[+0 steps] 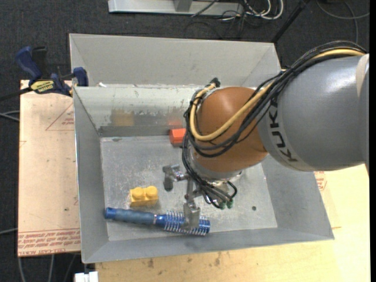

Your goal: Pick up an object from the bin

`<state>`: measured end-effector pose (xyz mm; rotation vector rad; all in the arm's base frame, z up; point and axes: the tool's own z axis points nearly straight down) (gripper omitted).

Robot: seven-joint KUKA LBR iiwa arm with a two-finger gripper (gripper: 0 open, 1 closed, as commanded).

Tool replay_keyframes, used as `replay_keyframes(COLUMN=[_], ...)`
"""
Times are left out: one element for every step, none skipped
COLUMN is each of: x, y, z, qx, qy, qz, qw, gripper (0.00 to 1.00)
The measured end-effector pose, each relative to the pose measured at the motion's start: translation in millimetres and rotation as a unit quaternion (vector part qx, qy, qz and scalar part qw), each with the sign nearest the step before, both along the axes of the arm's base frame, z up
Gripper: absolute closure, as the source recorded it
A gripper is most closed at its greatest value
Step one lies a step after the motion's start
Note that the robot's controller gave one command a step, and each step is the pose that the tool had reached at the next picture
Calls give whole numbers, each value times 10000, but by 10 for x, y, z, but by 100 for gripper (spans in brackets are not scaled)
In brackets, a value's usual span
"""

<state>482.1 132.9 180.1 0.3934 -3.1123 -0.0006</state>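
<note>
My gripper (181,195) hangs under the arm's wrist over the front middle of the bin, open, its jaws wide apart. One fingertip (192,215) rests at the bristle head of a blue brush (138,217) that lies along the front wall, handle pointing left. The other fingertip (169,177) stands above bare floor further back. Nothing shows between the fingers. A yellow block (144,196) lies just left of the gripper, behind the brush handle.
A small orange thing (177,136) sits at the foot of the back wall, partly behind the arm's brown cover and cables. The arm covers the bin's right half. Bare floor lies left of the yellow block.
</note>
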Motion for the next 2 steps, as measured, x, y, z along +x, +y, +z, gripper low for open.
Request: replay_keyframes(x=[99,81], y=[-64,-65], z=[-1127,-1110], qx=[13,8], qy=[-50,-18], qz=[-56,-55], qw=[10000,10000], gripper=[0,100])
